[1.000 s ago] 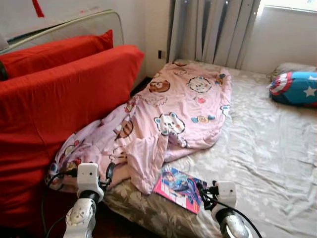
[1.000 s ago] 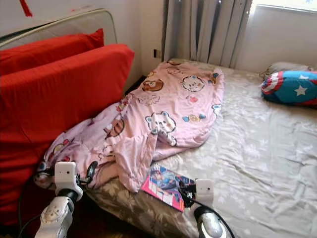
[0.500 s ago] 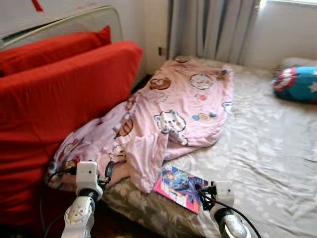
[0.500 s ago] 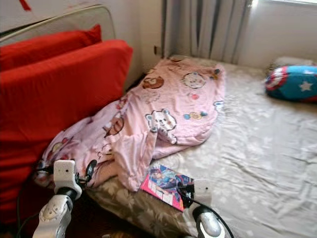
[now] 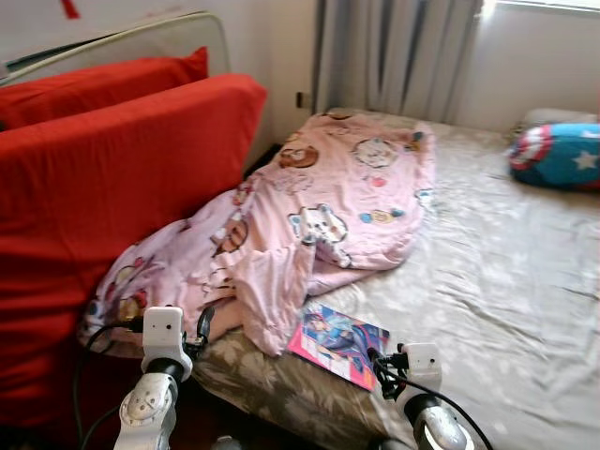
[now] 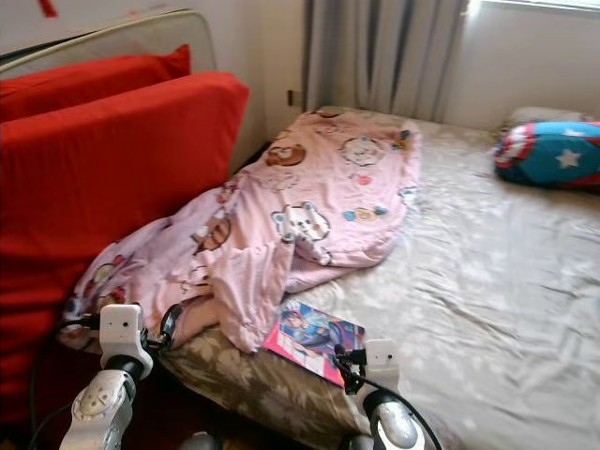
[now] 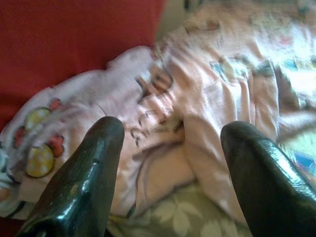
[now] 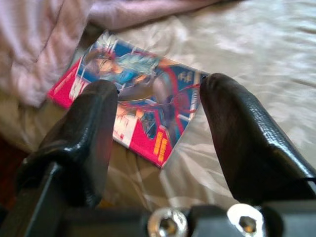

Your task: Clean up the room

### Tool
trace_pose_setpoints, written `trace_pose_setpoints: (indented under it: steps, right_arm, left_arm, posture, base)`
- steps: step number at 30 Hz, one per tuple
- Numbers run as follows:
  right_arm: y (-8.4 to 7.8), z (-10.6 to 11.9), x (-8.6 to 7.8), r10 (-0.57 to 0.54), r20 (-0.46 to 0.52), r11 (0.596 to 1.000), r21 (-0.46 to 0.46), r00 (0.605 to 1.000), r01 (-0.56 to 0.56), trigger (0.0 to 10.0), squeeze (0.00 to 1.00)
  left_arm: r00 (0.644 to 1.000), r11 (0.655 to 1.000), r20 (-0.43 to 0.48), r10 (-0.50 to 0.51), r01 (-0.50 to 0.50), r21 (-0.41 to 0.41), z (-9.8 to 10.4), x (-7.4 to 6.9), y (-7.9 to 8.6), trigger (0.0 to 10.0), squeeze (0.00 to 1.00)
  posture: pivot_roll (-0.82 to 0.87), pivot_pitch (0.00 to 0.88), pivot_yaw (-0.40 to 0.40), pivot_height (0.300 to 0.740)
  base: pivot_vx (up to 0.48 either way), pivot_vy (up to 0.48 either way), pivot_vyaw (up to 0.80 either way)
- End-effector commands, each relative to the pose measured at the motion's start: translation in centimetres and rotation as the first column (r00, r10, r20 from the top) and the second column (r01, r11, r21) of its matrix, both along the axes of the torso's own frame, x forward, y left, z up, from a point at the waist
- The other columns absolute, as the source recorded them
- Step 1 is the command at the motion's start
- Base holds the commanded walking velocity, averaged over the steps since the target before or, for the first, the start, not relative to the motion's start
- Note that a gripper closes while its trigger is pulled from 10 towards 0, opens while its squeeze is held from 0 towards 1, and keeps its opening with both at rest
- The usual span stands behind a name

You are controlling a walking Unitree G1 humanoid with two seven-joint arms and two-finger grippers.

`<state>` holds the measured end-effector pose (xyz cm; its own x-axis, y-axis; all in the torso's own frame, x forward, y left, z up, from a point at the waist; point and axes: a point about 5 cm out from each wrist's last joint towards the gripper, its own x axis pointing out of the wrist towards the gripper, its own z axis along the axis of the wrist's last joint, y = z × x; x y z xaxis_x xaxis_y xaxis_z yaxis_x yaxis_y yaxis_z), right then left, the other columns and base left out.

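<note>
Tidying is looking barely begun: the pink blanket [image 5: 309,216] is lying rumpled just ahead of the left tool [image 7: 170,163], whose fingers are spread and holding nothing. The comic book [image 8: 133,106] is sitting flat on the bed [image 5: 506,272] right under the right tool [image 8: 158,133], also spread wide and empty, so everything is waiting to be picked up.

**Rumpled blanket and a comic book on the bed**

A pink blanket [image 5: 319,211] printed with cartoon bears lies crumpled through the middle of the frame, running from upper centre down to the lower left, where one end spills over the bed's edge. A glossy comic book [image 5: 338,344] with a pink border lies flat at lower centre, cover up, just beside the blanket's folded corner.
</note>
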<state>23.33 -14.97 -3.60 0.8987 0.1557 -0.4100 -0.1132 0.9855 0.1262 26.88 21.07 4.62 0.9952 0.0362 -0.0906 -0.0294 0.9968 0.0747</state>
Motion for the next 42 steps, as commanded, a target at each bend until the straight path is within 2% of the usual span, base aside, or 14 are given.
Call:
trace_pose_setpoints:
  steps: [1, 13, 15, 17, 29, 33, 42]
  right_arm:
    - [0.0, 0.3, 0.4, 0.002, 0.011, 1.0, 0.003, 1.0, -0.002, 10.0, 0.0]
    - [0.5, 0.1, 0.3, 0.016, -0.003, 1.0, 0.016, 1.0, -0.015, 10.0, 0.0]
    - [0.7, -0.1, 0.3, 0.019, -0.028, 1.0, 0.006, 0.999, -0.019, 10.0, 0.0]
    - [0.9, -0.2, 0.4, 0.025, -0.043, 1.0, 0.002, 0.999, -0.025, 10.0, 0.0]
    - [1.0, 0.0, 0.6, 0.023, -0.03, 1.0, 0.005, 0.999, -0.023, 10.0, 0.0]
    - [1.1, 0.1, 1.1, 0.027, -0.045, 1.0, -0.013, 0.999, -0.027, 10.0, 0.0]
    - [1.0, 0.9, 2.2, 0.022, -0.011, 1.0, -0.006, 1.0, -0.022, 10.0, 0.0]
  left_arm:
    - [0.999, 1.0, -0.04, 0.004, -0.005, -0.011, -0.9, -0.6, 0.0, 10.0, 0.0]
    - [0.999, 1.0, -0.041, 0.001, -0.001, -0.007, -0.8, -0.6, 0.1, 10.0, 0.0]
    - [0.999, 1.0, -0.04, 0.002, -0.002, -0.005, -0.8, -0.6, 0.2, 10.0, 0.0]
    - [0.999, 1.0, -0.038, 0.005, -0.005, -0.004, -0.7, -0.5, 0.3, 10.0, 0.0]
    - [1.0, 1.0, -0.024, -0.011, 0.011, -0.005, -0.3, -0.3, -0.1, 10.0, 0.0]
    - [1.0, 1.0, -0.021, -0.016, 0.016, 0.0, 0.0, -0.2, 0.0, 10.0, 0.0]
    - [1.0, 0.999, -0.01, -0.026, 0.026, -0.019, 0.5, 0.7, -0.4, 10.0, 0.0]
  posture:
    - [0.04, 0.0, -0.019, 0.634]
    - [0.05, 0.0, -0.019, 0.634]
    - [0.06, 0.001, -0.022, 0.634]
    - [0.06, 0.003, -0.024, 0.619]
    - [0.07, 0.025, -0.026, 0.609]
    - [0.08, 0.046, -0.024, 0.609]
    - [0.08, 0.047, -0.03, 0.609]
  base:
    - [0.0, 0.0, 0.0]
    - [0.0, 0.0, 0.0]
    - [0.0, 0.0, 0.0]
    - [0.0, 0.0, 0.0]
    - [0.0, 0.0, 0.0]
    - [0.0, 0.0, 0.0]
    - [0.0, 0.0, 0.0]
